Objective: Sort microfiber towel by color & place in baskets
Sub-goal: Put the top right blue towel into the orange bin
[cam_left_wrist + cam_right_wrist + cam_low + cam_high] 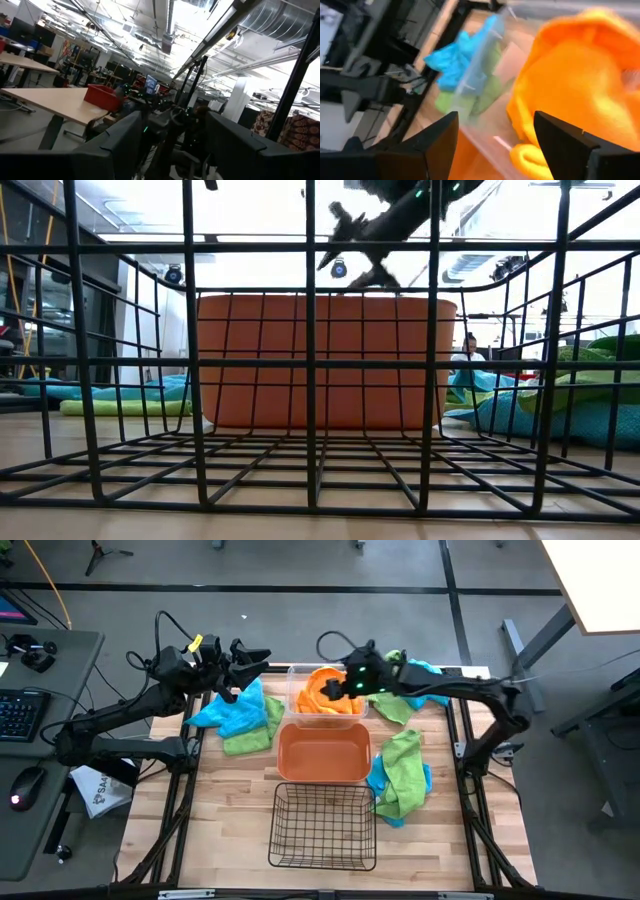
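Observation:
A clear plastic bin (297, 675) at the far middle holds orange towels (322, 690), which also show in the right wrist view (575, 80). An orange bin (323, 752) stands in front of it, and a black wire-mesh basket (323, 825) stands nearest. My right gripper (338, 688) hangs open and empty just above the orange towels; it also shows in its wrist view (495, 145) and the low view (358, 255). My left gripper (255, 660) is open and empty, raised over the far left beside a blue and green towel pile (240, 715).
More green and blue towels lie on the table at the right (400, 775) and the far right (415, 690). Bare wood shows at the near left (225, 820) and near right (430, 840). A desk with a keyboard (20, 715) stands left of the table.

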Tool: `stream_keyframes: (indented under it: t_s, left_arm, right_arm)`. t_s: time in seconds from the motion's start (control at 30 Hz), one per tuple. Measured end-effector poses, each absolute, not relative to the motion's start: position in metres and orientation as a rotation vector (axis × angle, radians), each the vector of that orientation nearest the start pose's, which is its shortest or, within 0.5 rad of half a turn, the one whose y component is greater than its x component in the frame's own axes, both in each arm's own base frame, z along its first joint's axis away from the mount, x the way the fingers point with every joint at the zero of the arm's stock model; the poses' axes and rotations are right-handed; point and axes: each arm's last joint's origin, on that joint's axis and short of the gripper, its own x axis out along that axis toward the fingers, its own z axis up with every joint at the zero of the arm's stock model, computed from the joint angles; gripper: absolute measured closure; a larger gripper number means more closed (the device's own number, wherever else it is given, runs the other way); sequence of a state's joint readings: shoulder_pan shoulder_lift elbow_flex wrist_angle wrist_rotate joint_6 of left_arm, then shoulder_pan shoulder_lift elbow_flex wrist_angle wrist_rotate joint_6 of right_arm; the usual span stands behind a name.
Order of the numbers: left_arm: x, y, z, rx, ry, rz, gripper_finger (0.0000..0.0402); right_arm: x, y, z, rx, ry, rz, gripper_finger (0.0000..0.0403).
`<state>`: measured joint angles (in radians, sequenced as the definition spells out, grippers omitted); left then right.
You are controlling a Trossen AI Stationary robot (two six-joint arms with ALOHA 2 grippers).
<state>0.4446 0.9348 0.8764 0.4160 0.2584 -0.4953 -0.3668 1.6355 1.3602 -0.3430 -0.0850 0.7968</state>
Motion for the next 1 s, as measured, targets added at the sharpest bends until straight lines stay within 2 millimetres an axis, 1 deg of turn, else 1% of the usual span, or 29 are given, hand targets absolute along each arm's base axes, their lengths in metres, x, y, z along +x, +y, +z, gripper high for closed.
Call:
stream_keyframes:
  t_s: [0.1,0.17,0.27,0.33,0.37,0.43,0.57,0.67,0.83,0.9,1.0]
  left_arm:
    - [0.185,0.08,0.395,-0.365,-0.373,0.097,0.0193]
    - [0.185,0.08,0.395,-0.365,-0.372,0.097,0.0193]
    - [0.185,0.08,0.395,-0.366,-0.371,0.098,0.0193]
    - [0.185,0.08,0.395,-0.367,-0.373,0.104,0.0193]
    - [0.185,0.08,0.395,-0.367,-0.373,0.108,0.0193]
    - [0.185,0.081,0.395,-0.369,-0.377,0.121,0.0193]
    - [0.184,0.081,0.395,-0.375,-0.386,0.149,0.0193]
    - [0.184,0.082,0.395,-0.399,-0.389,0.149,0.0193]
    - [0.184,0.081,0.394,-0.434,-0.386,0.136,0.0193]
    - [0.185,0.081,0.394,-0.443,-0.381,0.136,0.0193]
    - [0.185,0.082,0.393,-0.468,-0.372,0.134,0.0193]
  right_arm:
    - [0.319,-0.12,0.329,0.842,0.464,-0.497,0.0142]
    - [0.299,-0.115,0.342,0.809,0.479,-0.581,0.0142]
    - [0.264,-0.109,0.351,0.719,0.521,-0.856,0.0143]
    - [0.243,-0.11,0.35,0.655,0.572,-1.075,0.0144]
    - [0.234,-0.113,0.347,0.642,0.609,-1.167,0.0144]
    - [0.219,-0.125,0.338,0.673,0.688,-1.309,0.0144]
    - [0.206,-0.158,0.315,0.739,0.733,-1.47,0.0144]
    - [0.204,-0.183,0.291,0.787,0.743,-1.511,0.0144]
    - [0.2,-0.218,0.249,0.884,0.801,-1.491,0.0144]
    - [0.197,-0.229,0.237,0.91,0.829,-1.512,0.0144]
    - [0.193,-0.241,0.224,0.931,0.873,-1.541,0.0144]
